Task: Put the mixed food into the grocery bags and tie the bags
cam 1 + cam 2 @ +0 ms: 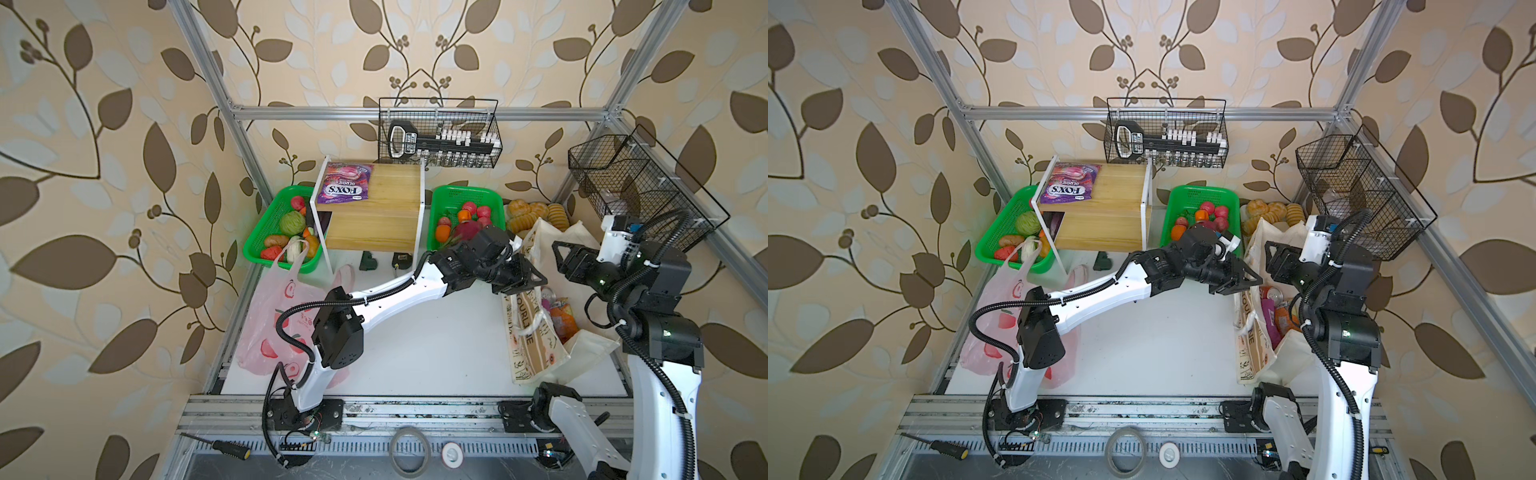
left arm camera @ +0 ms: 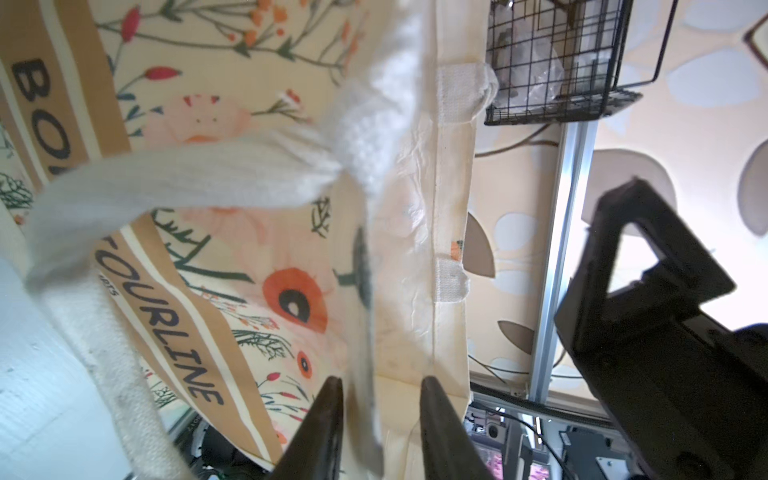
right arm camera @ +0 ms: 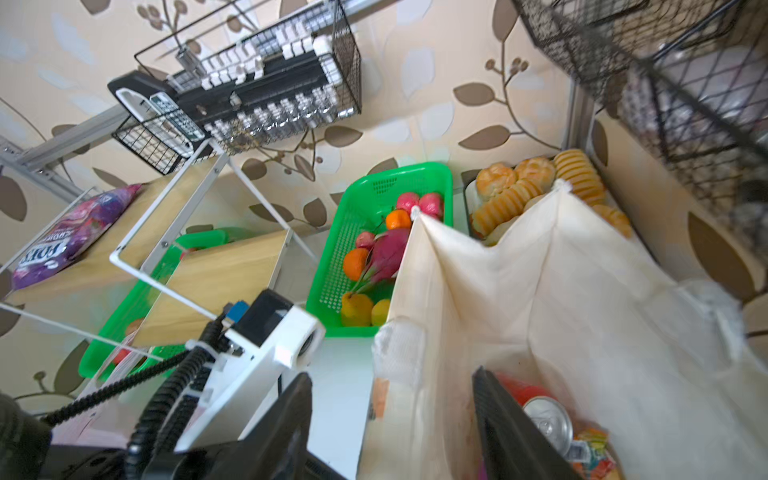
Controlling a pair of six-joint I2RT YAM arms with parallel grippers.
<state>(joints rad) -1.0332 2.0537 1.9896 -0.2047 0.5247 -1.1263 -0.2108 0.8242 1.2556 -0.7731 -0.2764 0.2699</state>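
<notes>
At the far left of the desk (image 1: 436, 345), the pink plastic bag (image 1: 286, 324) is seen lying slumped and partly covered by the left arm. One of its loop handles is raised just beside the left green basket (image 1: 254, 239). Next along, a purple FOX'S packet (image 1: 345, 189) is laid on the wooden shelf (image 1: 386, 224). In the right green basket (image 3: 332, 266), the dragon fruit (image 3: 388, 253), an orange (image 3: 356, 264) and the yellow pear-like fruit (image 3: 356, 309) are found together, outside either bag. Just right of that basket, the left tool (image 2: 380, 415) is held at the near rim of the canvas tote (image 1: 536, 349). Its jaws are parted, and an edge of the tote's cloth is seen passing loosely between them, unpinched. The tote stands open at the right of the desk. Inside it the red cola can (image 3: 544, 419), the magenta-purple packet (image 1: 1268, 316) and the orange sweets packet (image 1: 1285, 321) are visible. Bread rolls (image 1: 536, 214) are stacked behind it. The right tool (image 3: 395, 424) is spread wide across the tote's wall, one finger inside the mouth and one outside, with nothing clamped.
</notes>
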